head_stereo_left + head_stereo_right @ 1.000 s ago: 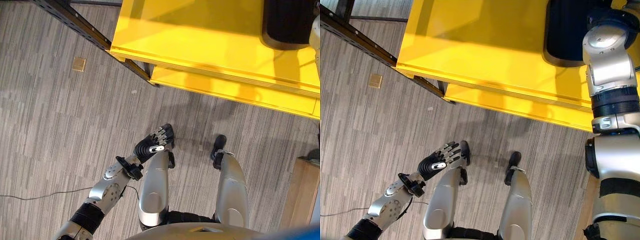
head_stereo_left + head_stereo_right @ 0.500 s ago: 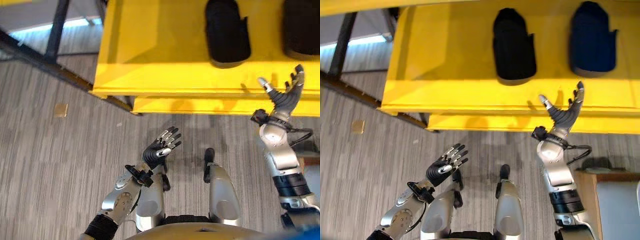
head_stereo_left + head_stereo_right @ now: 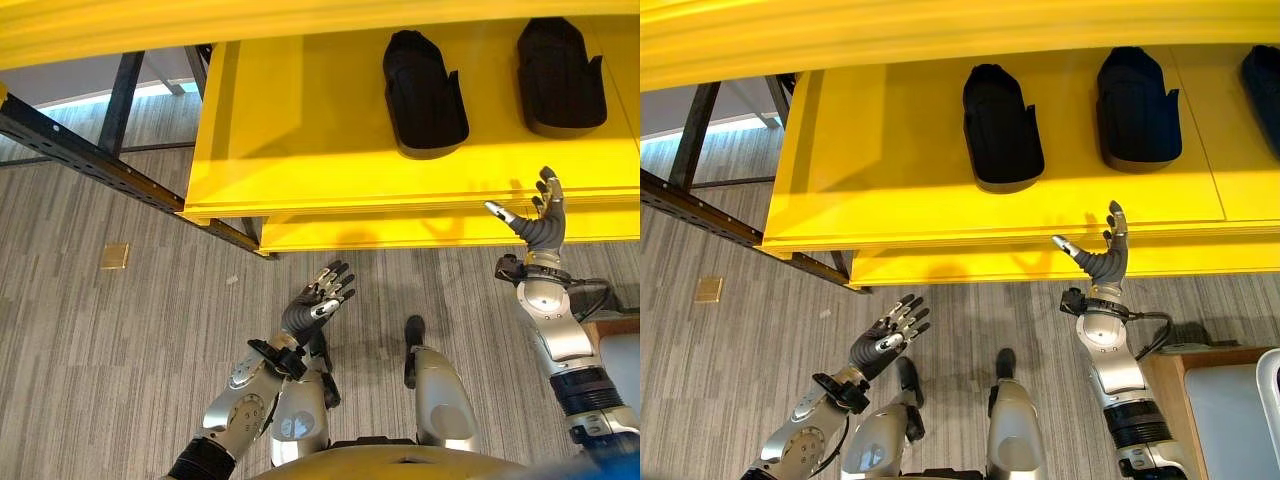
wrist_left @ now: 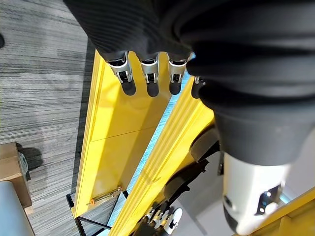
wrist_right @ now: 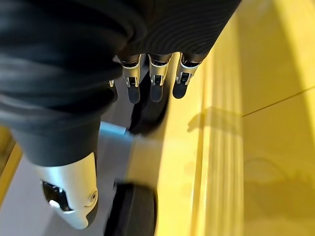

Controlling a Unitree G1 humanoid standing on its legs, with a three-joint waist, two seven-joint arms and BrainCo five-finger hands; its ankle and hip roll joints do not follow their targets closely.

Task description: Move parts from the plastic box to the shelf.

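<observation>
Black moulded parts lie on the yellow shelf (image 3: 890, 150): one (image 3: 1002, 125) in the middle, a second (image 3: 1135, 105) to its right, a third (image 3: 1265, 85) at the view's right edge. My right hand (image 3: 540, 222) is raised just before the shelf's front edge, open and empty, its fingers (image 5: 152, 81) straight, below and between the two nearer parts. My left hand (image 3: 318, 303) hangs over the floor short of the shelf, also open with nothing in it, its fingers (image 4: 147, 76) straight.
A black metal rack frame (image 3: 100, 150) runs along the floor left of the shelf. A small tan square (image 3: 114, 256) lies on the carpet. A grey-topped thing on a brown stand (image 3: 1225, 400) sits at the lower right. Another yellow board (image 3: 940, 30) overhangs the shelf.
The camera has tilted up, so more of the shelf and its parts show. My right hand has drawn back from the shelf to its front edge. The left hand has risen a little, still open.
</observation>
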